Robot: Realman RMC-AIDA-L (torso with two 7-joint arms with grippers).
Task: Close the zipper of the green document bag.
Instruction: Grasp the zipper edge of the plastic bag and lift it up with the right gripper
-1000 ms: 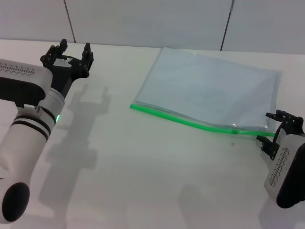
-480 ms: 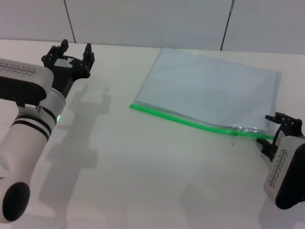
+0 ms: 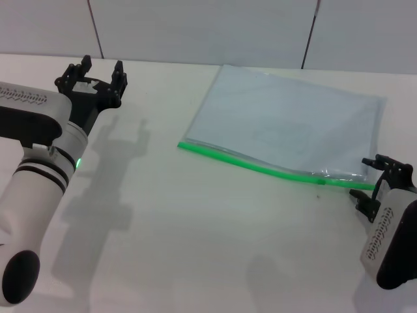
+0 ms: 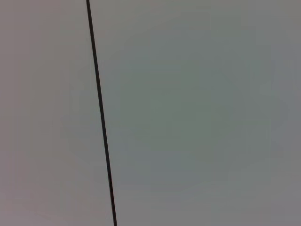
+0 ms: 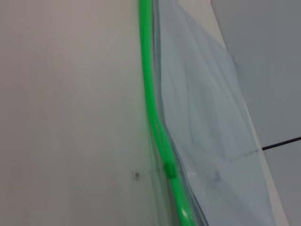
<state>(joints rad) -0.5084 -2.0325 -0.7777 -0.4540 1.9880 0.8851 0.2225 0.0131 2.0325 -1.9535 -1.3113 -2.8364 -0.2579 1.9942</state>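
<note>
The green document bag (image 3: 287, 124) lies flat on the white table, right of centre. Its zipper (image 3: 247, 164) runs along the near long edge as a bright green strip. The small slider (image 3: 320, 180) sits close to the strip's right end. My right gripper (image 3: 371, 178) stands open at that right end, its two black fingers on either side of the strip's tip. The right wrist view shows the zipper (image 5: 153, 108), the slider (image 5: 170, 169) and the translucent bag (image 5: 207, 122) from close by. My left gripper (image 3: 98, 73) is open at the far left, well away from the bag.
The white table (image 3: 195, 228) spreads in front of the bag, and grey wall panels with dark seams (image 3: 309, 32) stand behind it. A small dark speck (image 3: 318, 193) lies just before the slider. The left wrist view shows only a plain panel and a dark seam (image 4: 101, 122).
My right gripper has shifted slightly lower at the zipper's right end, and the bag's edge near the slider has puckered a little. The left arm has barely moved.
</note>
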